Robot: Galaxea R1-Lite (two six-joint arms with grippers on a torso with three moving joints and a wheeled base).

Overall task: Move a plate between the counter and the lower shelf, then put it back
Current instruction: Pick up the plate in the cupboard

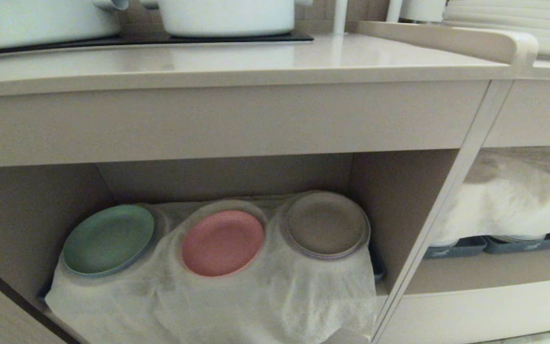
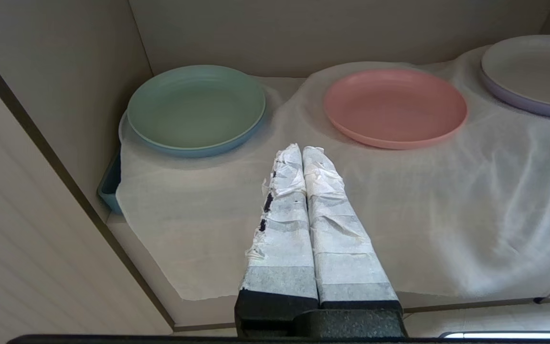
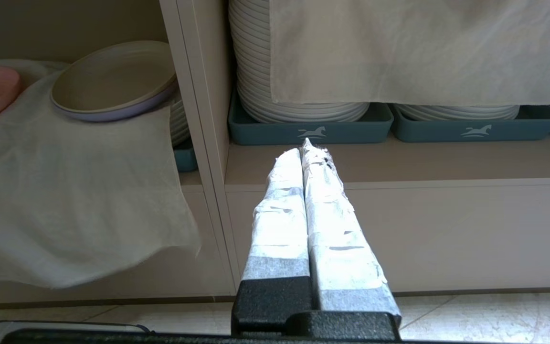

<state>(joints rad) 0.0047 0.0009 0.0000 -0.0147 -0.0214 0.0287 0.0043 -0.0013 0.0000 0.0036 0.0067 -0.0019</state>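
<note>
The pink plate [image 1: 222, 242] sits on the cloth [image 1: 265, 296] in the lower shelf [image 1: 399, 200], green plate [image 1: 108, 240] at its nine o'clock. Left hand [image 2: 302, 152] and right hand [image 3: 302, 152] hang outside, both pressed closed and empty.

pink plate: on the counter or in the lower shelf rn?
In the lower shelf. The pink plate lies flat on the white cloth, between the green plate and grey-brown plate.
</note>
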